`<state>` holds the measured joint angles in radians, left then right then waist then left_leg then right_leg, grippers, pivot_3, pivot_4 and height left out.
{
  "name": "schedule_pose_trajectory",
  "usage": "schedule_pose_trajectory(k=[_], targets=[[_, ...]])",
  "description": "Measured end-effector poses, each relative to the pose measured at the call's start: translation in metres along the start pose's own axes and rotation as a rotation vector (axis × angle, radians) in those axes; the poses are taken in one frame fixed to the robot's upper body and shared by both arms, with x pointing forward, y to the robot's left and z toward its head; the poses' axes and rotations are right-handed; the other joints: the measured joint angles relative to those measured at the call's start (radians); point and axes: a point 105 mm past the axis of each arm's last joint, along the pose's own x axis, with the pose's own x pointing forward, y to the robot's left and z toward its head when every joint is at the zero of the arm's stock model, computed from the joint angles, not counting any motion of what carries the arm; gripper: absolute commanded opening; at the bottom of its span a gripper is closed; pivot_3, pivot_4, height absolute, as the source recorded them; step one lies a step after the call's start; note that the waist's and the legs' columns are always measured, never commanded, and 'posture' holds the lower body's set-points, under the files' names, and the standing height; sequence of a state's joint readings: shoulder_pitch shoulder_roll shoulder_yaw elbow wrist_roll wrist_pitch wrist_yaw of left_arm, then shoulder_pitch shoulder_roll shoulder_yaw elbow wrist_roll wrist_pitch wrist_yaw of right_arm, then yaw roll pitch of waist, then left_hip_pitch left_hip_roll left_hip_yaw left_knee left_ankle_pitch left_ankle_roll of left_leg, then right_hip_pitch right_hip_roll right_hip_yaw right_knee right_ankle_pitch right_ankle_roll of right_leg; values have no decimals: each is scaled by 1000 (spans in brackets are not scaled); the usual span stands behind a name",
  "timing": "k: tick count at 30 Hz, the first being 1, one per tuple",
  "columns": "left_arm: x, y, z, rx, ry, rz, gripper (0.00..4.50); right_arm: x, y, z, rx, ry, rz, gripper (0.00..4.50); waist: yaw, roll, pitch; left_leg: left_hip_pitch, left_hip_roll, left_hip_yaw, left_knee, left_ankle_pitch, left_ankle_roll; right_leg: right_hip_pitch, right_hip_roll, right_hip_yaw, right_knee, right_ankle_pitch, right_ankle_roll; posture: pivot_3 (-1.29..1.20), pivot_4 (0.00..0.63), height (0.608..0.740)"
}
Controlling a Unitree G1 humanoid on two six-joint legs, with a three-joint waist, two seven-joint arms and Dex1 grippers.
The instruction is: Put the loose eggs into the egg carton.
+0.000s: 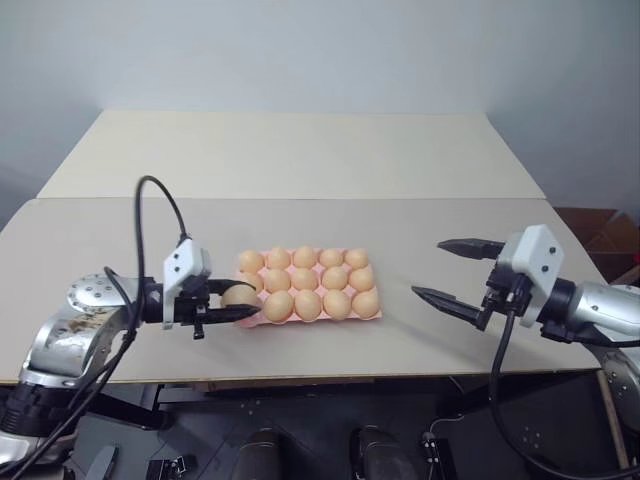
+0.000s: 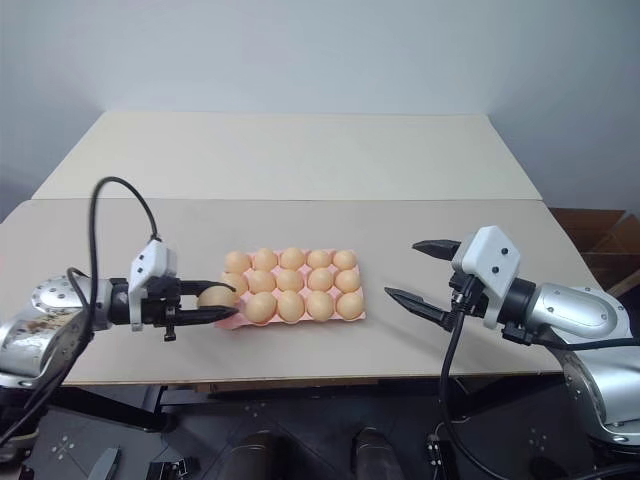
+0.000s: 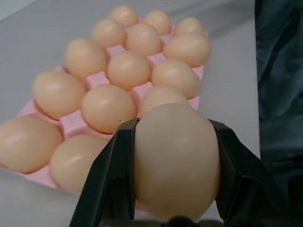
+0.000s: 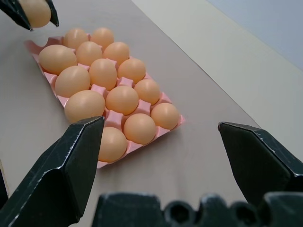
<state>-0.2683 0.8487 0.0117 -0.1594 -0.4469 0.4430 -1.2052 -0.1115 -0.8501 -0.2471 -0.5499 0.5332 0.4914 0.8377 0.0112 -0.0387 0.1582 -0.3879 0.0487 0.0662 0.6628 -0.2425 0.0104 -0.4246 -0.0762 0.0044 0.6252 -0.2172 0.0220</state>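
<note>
1. Left gripper (image 1: 232,307) is clamped on one loose egg (image 3: 176,161), both black fingers (image 3: 109,184) pressing its sides.
2. The held egg hangs at the 9 o'clock end of the egg carton (image 1: 372,314), at its front corner there, above the table (image 1: 300,150).
3. The pale-pink carton sits mid-table; fourteen eggs (image 4: 122,99) sit in its cups.
4. Right gripper (image 1: 445,268) is spread wide, nothing between its fingers (image 4: 71,165), well off the carton's 3 o'clock side.

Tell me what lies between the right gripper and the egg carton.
Only bare table: the head views show nothing between the right gripper and the egg carton.
</note>
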Motion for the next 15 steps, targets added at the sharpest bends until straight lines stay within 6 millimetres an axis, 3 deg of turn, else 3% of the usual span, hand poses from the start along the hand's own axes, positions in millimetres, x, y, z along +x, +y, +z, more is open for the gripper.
schedule_pose_trajectory(k=[5,11,15], targets=[[2,3,-6,12,28,5,4387,0,0,2,-6,-4,-9,4500,-2,0,0,0,0,0,0,0,0,0,0,0,0,-1,1,0,150,740],[-7,9,4,21,-19,38,4451,0,0,2,-9,-5,-10,4500,-1,0,0,0,0,0,0,0,0,0,0,0,0,-1,1,0,150,740],[-32,21,24,48,-99,117,4451,0,0,3,-9,-6,-9,4500,-5,0,0,0,1,0,0,0,0,0,0,0,0,-1,1,0,150,740]])
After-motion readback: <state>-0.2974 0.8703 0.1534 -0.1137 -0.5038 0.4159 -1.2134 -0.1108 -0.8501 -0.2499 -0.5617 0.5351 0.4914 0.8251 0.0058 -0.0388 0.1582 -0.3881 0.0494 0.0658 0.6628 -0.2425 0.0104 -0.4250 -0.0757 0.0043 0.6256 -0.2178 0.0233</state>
